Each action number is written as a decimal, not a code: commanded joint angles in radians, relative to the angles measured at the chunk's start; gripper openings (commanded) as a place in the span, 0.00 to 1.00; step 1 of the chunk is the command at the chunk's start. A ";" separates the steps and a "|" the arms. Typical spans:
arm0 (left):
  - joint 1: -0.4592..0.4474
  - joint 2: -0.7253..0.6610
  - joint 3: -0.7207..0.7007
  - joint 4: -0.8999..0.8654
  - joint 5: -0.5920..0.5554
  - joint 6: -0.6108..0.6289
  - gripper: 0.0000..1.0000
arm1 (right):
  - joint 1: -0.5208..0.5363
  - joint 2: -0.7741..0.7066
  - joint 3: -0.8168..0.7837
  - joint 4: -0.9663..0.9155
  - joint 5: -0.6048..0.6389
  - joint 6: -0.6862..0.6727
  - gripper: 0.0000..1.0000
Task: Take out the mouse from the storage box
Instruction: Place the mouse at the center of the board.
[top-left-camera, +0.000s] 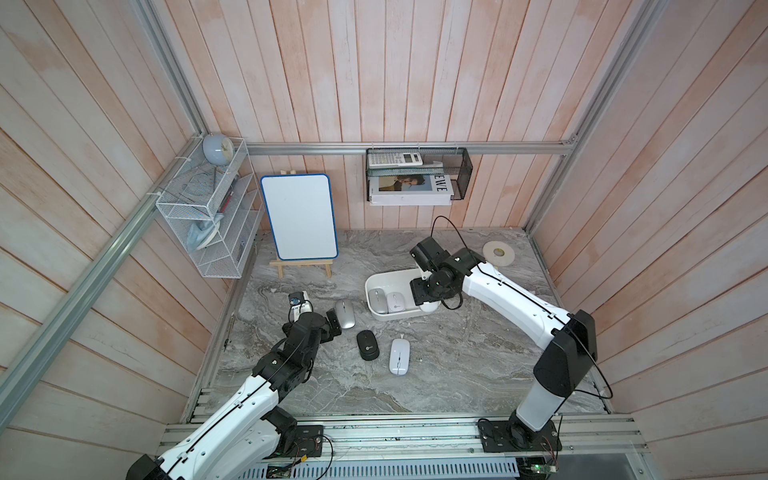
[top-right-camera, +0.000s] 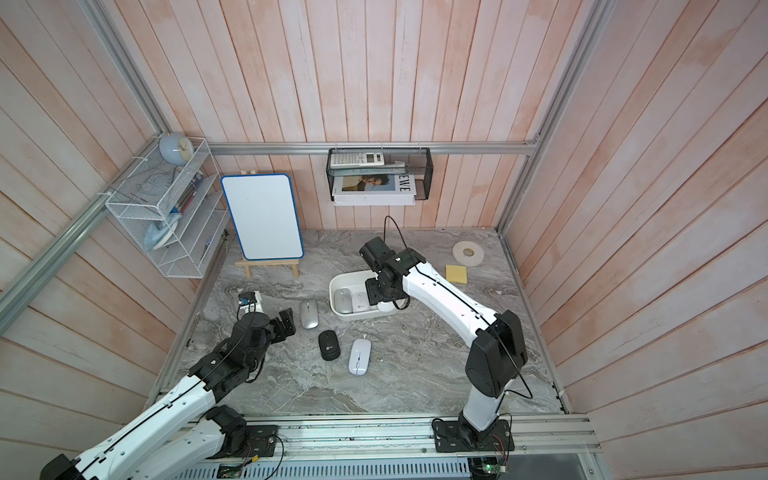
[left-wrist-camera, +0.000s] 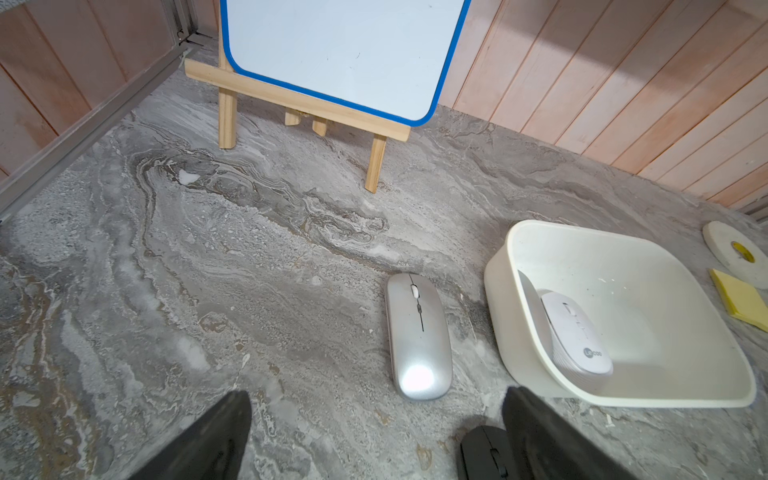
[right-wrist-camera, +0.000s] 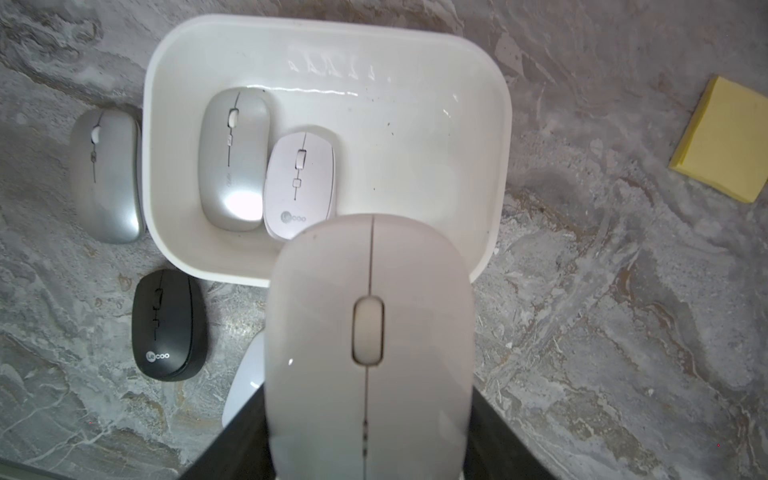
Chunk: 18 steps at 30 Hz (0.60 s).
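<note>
The cream-white mouse (right-wrist-camera: 370, 340) is clamped across its width between the right fingers (right-wrist-camera: 237, 453), which are closed on its two sides. Its long axis is set in line with the fingers, so most of its body is carried out beyond their tips. It is judged to be raised off the floor of the storage box (right-wrist-camera: 478, 124) and held over the rim nearest these fingers, though how far it is cleared of that rim cannot be told. The coming move is therefore thought to turn on a pull back toward the fingers' own side, over the rim and down onto bare counter (top-left-camera: 457, 374). Ahead of the right fingertips, inside the box, two mice are seen side by side and touching: a boxed silver mouse (right-wrist-camera: 235, 158) and a small white mouse (right-wrist-camera: 299, 183), their long axes roughly parallel to the held one. The rest of the box is bare. The left fingers (left-wrist-camera: 212, 444) are spread wide with nothing between them. A loose silver mouse (left-wrist-camera: 417, 336) is seen on the counter just ahead of them, outside the box, with a black mouse (right-wrist-camera: 168, 324) and a slim white mouse (top-left-camera: 399, 356) near it. For the boxed mice, the right fingers are judged the nearer.
</note>
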<state>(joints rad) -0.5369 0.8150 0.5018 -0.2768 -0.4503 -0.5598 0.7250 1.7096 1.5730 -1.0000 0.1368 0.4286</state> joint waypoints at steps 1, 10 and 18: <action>0.005 -0.012 0.004 -0.016 0.012 0.011 1.00 | 0.024 -0.071 -0.073 0.037 0.022 0.067 0.58; 0.005 -0.019 0.004 -0.018 0.017 0.008 1.00 | 0.075 -0.229 -0.365 0.148 0.002 0.221 0.58; 0.005 -0.012 0.003 -0.012 0.018 0.010 1.00 | 0.101 -0.279 -0.513 0.230 -0.041 0.293 0.57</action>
<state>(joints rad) -0.5369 0.8040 0.5018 -0.2844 -0.4454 -0.5602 0.8154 1.4582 1.0824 -0.8268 0.1165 0.6708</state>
